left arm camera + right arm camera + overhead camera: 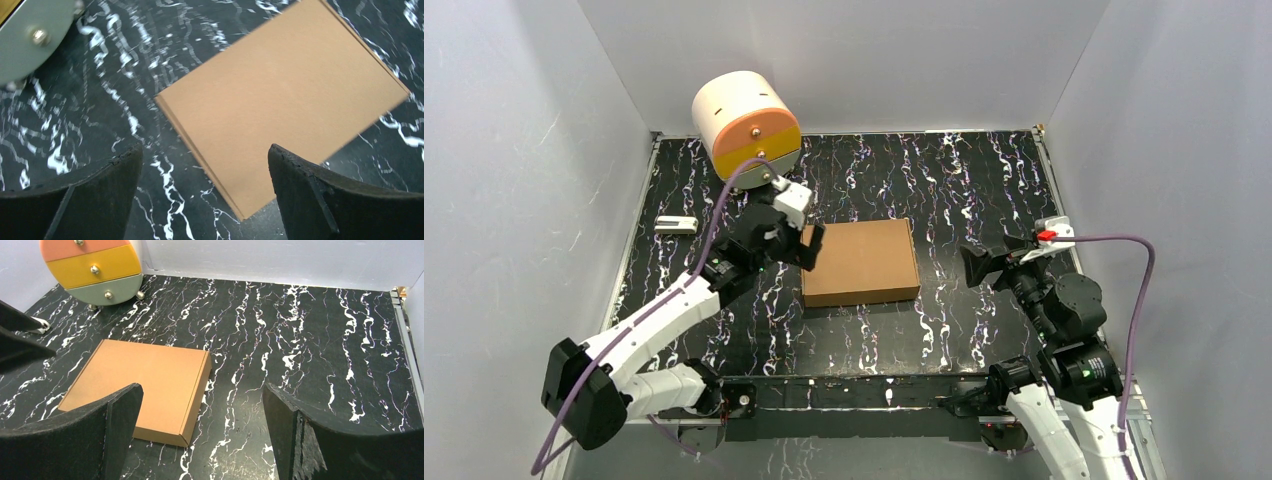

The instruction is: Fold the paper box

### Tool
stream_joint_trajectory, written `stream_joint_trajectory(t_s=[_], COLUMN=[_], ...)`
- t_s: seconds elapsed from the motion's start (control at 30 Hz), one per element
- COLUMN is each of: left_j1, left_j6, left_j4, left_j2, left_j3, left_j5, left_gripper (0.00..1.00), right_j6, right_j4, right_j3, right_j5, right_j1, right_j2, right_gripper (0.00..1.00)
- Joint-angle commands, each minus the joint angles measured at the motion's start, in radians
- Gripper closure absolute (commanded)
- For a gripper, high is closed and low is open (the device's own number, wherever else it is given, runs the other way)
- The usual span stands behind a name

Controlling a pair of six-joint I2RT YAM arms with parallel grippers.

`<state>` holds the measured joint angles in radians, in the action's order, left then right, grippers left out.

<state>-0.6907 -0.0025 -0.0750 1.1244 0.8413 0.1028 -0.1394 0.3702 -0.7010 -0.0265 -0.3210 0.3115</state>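
The paper box (861, 262) is a shallow closed brown cardboard mailer lying flat in the middle of the black marbled table. It also shows in the left wrist view (285, 100) and the right wrist view (145, 385). My left gripper (812, 246) is open and empty, hovering above the box's left edge; its black fingers (90, 200) straddle the box's near left corner. My right gripper (976, 265) is open and empty, raised to the right of the box and apart from it, pointing toward it.
A cream cylindrical cabinet (746, 122) with orange and yellow drawers stands at the back left, just behind the left gripper. A small white block (675, 226) lies near the left wall. White walls enclose the table on three sides.
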Motion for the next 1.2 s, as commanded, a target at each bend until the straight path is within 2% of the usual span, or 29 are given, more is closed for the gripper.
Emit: stream_joint_trajectory(t_s=[0.0, 0.2, 0.33, 0.5, 0.7, 0.87, 1.17], left_j1=[0.115, 0.365, 0.523, 0.536, 0.536, 0.529, 0.514], left_j6=[-0.171, -0.344, -0.388, -0.390, -0.338, -0.283, -0.249], left_j4=[-0.053, -0.036, -0.061, -0.187, -0.306, -0.325, -0.316], left_j2=[-0.074, -0.218, -0.316, -0.404, -0.650, -0.801, -0.855], left_j3=[0.025, -0.059, -0.116, -0.111, -0.036, 0.033, 0.077], left_j5=[-0.018, -0.102, -0.171, -0.051, 0.071, 0.093, 0.110], left_gripper=[0.07, 0.06, 0.06, 0.04, 0.02, 0.04, 0.04], right_j6=[0.025, 0.041, 0.059, 0.061, 0.083, 0.081, 0.081], right_j4=[-0.089, -0.075, -0.054, -0.064, -0.062, -0.060, -0.040], right_j3=[-0.002, -0.020, -0.048, -0.059, -0.086, -0.099, -0.130], right_j5=[-0.013, -0.056, -0.098, -0.097, -0.099, -0.093, -0.087], right_j1=[-0.006, -0.006, -0.006, -0.006, -0.006, -0.006, -0.006], right_j2=[0.027, 0.068, 0.088, 0.115, 0.117, 0.101, 0.083], right_gripper=[0.02, 0.01, 0.01, 0.01, 0.01, 0.01, 0.01])
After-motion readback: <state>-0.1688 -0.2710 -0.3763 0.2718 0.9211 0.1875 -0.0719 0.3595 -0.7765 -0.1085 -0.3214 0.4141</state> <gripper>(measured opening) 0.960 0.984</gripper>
